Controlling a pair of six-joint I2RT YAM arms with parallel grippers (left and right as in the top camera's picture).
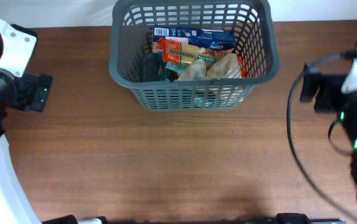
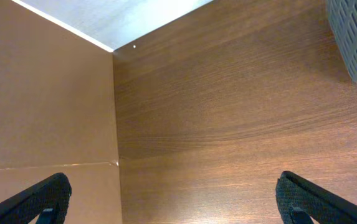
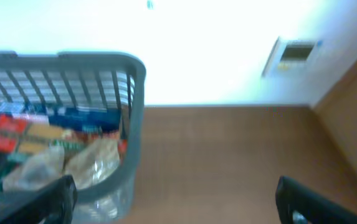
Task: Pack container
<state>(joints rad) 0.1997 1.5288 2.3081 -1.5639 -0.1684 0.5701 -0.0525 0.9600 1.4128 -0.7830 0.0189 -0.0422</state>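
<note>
Several food packets (image 1: 194, 53) already lie heaped in the grey basket (image 1: 190, 96), which stands at the middle of the tabletop's (image 1: 166, 168) far edge; a blue one sits at the back, a red and yellow one before it, and 2 pale crumpled bags on top. No loose packet shows on the wood in any view, so the packing looks finished or close to it, with perhaps only a check left. The left tool (image 2: 175, 199) hangs wide and empty near the left edge. The right tool (image 3: 178, 202) is likewise spread with nothing between its fingers, near the right edge and well apart from the basket. The tabletop is brown wood grain, and a bright white wall (image 3: 215, 50) rises beyond its far edge.
</note>
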